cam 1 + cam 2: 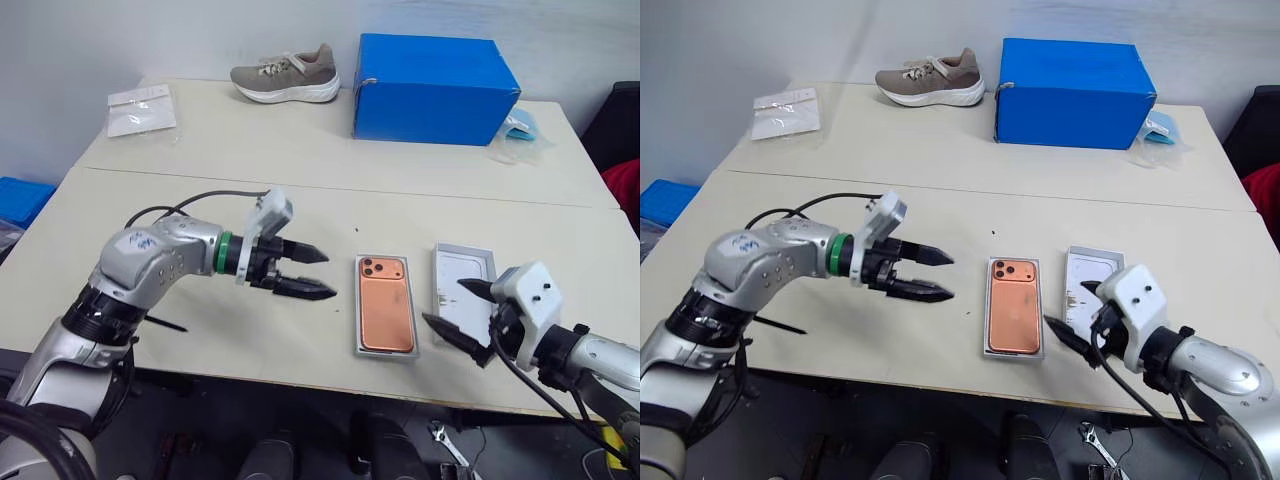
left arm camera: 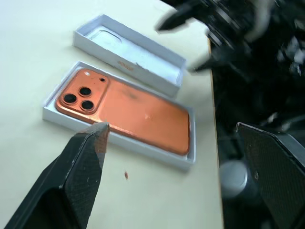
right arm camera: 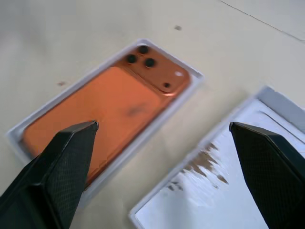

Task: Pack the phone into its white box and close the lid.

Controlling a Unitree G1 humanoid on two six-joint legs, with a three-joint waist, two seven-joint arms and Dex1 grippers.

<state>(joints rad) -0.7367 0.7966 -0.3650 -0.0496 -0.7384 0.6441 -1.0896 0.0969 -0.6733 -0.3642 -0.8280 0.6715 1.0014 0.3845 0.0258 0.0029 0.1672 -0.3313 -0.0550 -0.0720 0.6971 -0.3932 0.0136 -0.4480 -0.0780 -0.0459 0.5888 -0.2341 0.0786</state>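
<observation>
Your phone (image 1: 386, 304) already lies back-up inside the white box (image 1: 385, 350), camera block at the far end, so what you still have to handle is the lid (image 1: 462, 282). It sits open side up on the surface (image 1: 300, 190) just to the right of the white box, close beside it but not touching, with its near end under your right hand (image 1: 452, 309).

Judge the lid as light, thin card: stiff enough along its length, but its walls will buckle if you squeeze hard, and it will skate on the surface when nudged. Take it across the two long walls near the middle, then turn it over, since its open face points up now. The phone is smooth and glossy; leave it alone.

Both hands are spread wide and carry nothing. Your left hand (image 1: 304, 271) hangs to the left of the white box, fingers aimed at it. Your right hand hovers just right of the white box, over the lid's near end.
</observation>
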